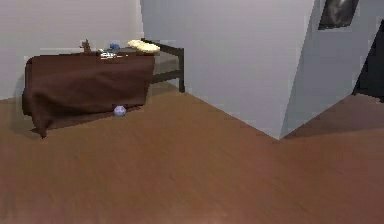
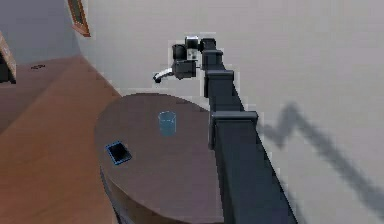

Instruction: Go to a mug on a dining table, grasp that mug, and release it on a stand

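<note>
a round brown desk [image 2: 150,190] stands against a pale wall [image 2: 310,50] in the arm side view, with wooden floor [image 2: 45,100] off to its left. on the desk are a small blue cup [image 2: 167,122], upright near the middle, and a flat dark rectangle with a light edge [image 2: 119,152] closer to the left rim, apart from the cup.

in the forward view the same kind of wooden floor [image 1: 190,170] runs to a bed [image 1: 80,85] under a dark brown blanket, with a pale pillow [image 1: 146,45] at its far end and some small things on top too small to name. a small blue ball [image 1: 120,111] lies on the floor just beside the bed. a dark picture [image 1: 338,12] hangs on the wall at the upper right.

the dark arm [image 2: 235,130] reaches out along the desk's right side. the pincer [image 2: 162,75] sits at its far end, against bare wall, and has hold of nothing; how wide its fingers are cannot be told. the cup stands on the desk below the pincer in the picture, apart from it.
</note>
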